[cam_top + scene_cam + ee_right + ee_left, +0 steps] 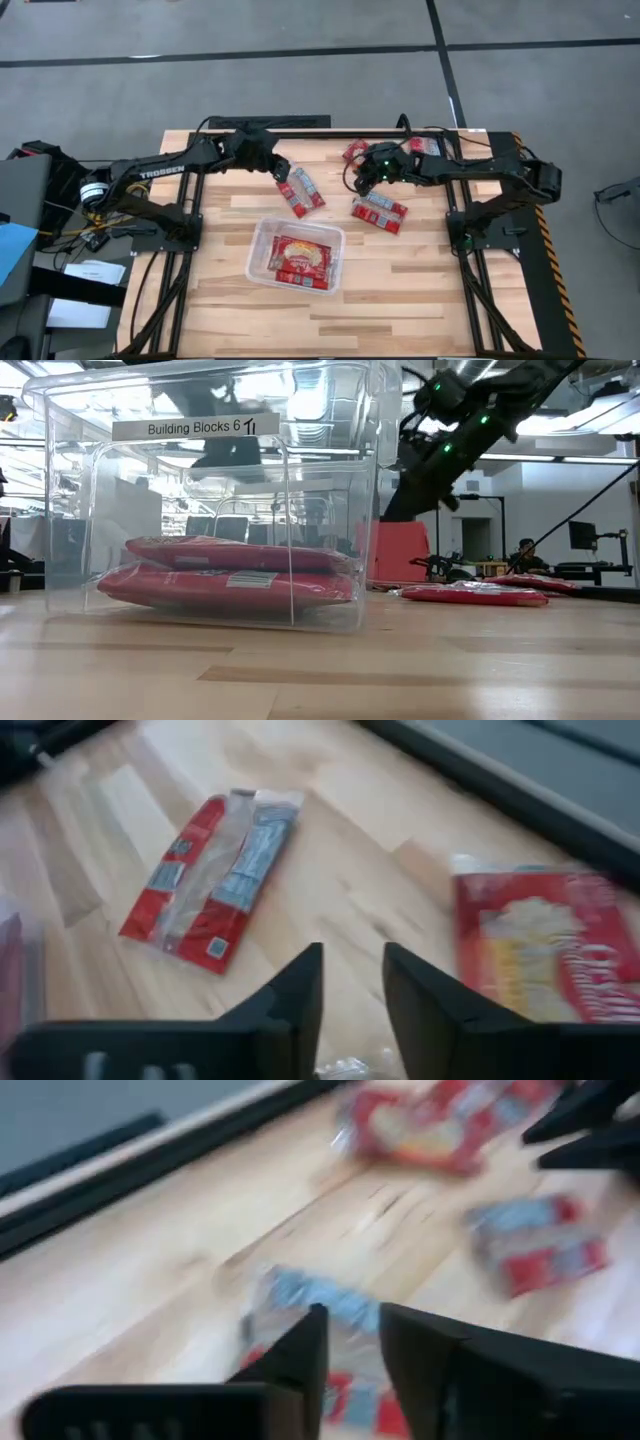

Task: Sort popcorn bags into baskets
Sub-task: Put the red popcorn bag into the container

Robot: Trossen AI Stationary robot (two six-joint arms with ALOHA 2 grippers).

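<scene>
Right two-finger gripper hovers w/ narrow gap, empty, just at 10 o'clock of flat red popcorn packets, long axis 10–4. Left gripper near, also narrow. Clear plastic tub at 7 o'clock.

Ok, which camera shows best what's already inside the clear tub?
The high view: it looks straight down into the clear tub, showing the red popcorn bags' printed faces. The low view shows them edge-on, stacked flat. The left wrist view misses it; the right's edge may catch it.
</scene>
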